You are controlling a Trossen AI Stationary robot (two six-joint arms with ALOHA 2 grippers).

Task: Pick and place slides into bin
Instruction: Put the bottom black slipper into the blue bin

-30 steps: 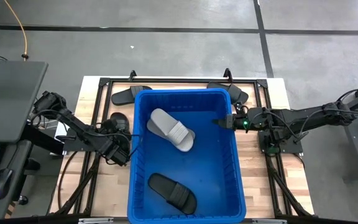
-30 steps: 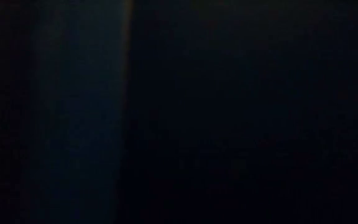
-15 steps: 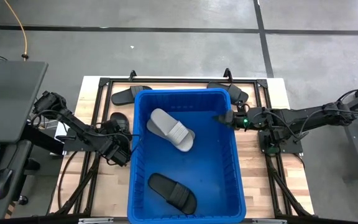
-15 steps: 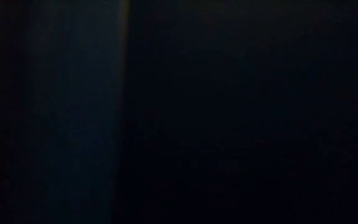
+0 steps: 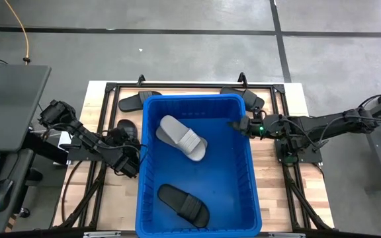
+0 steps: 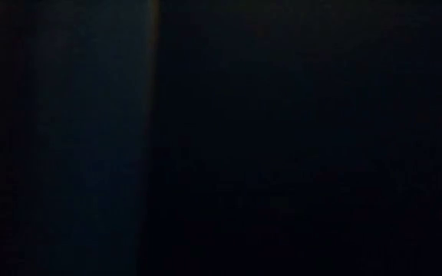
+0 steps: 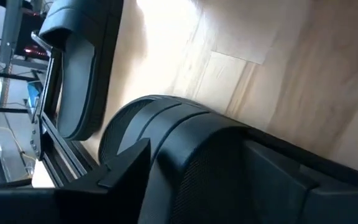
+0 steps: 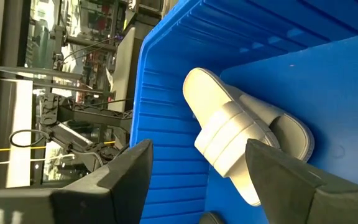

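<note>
The blue bin (image 5: 243,192) stands mid-table, with two light grey slides, one over the other, and a black slide (image 5: 184,203) lying on its floor. Another black slide (image 5: 126,125) lies on the table left of the bin. My left gripper (image 5: 127,137) is low over it and open, its fingers either side of the wide strap (image 7: 191,134). My right gripper (image 5: 239,124) hovers open at the bin's right wall, with the grey slides (image 8: 241,140) beyond its fingers. The low view is dark. My left gripper has one finger (image 7: 126,165) on each side of the black slide's strap, which lies on the table. Whether the fingers touch it I cannot tell.
A black slide (image 5: 137,100) lies at the far left of the table and also shows in the left wrist view (image 7: 79,68). Another (image 5: 249,98) lies at the far right. A black metal frame (image 5: 104,99) runs around the wooden tabletop. A grey desk (image 5: 5,106) stands beyond the left edge.
My left arm's rear joint has shifted a little while its gripper stays over the black slide left of the bin. The slides in the bin have not moved.
</note>
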